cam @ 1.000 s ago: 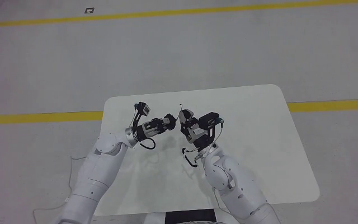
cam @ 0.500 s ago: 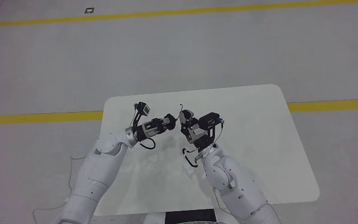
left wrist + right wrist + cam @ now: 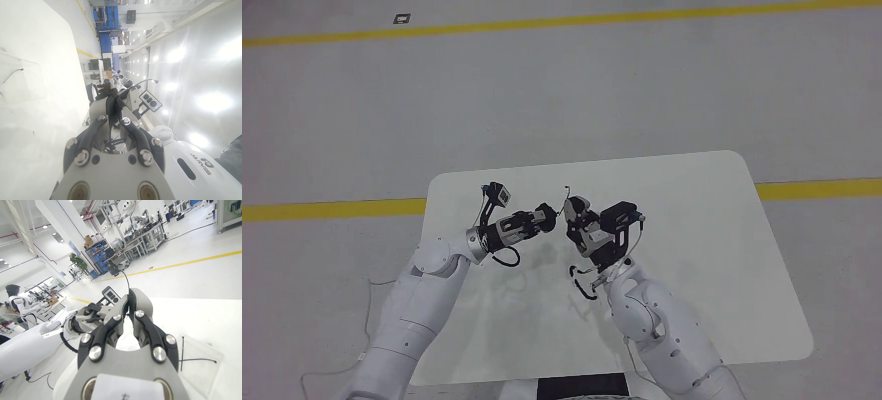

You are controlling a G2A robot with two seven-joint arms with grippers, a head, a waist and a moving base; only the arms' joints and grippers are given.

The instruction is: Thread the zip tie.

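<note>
Two robot arms meet tip to tip above the middle of a white tabletop (image 3: pixel 692 220). The right pincer (image 3: pixel 129 303) is closed, and a black zip tie (image 3: pixel 128 283) is pinched between its pads. The free length of the tie sticks out past the fingertips, away from the robot and toward the far edge of the tabletop. It curves slightly to the robot's left at its end.

The left pincer (image 3: pixel 113 102) is also closed. It grips a thin black strand that runs back along the fingers toward the wrist. This strand is a separate zip tie.

From above, the left pincer (image 3: pixel 544 214) sits just beside the right pincer (image 3: pixel 572 212), on the robot's left. The two are nearly touching, and both are lifted off the surface.

The coming move turns on that small gap. The tie's long axis by the right pincer points away from the robot, while the left pincer faces it from the side. One end will likely need turning so that tail and head line up. Which end is the head cannot be told here.

A clear tray (image 3: pixel 204 349) lies flat on the tabletop, near the middle, below the arms. It holds spare ties (image 3: pixel 182 351).
</note>
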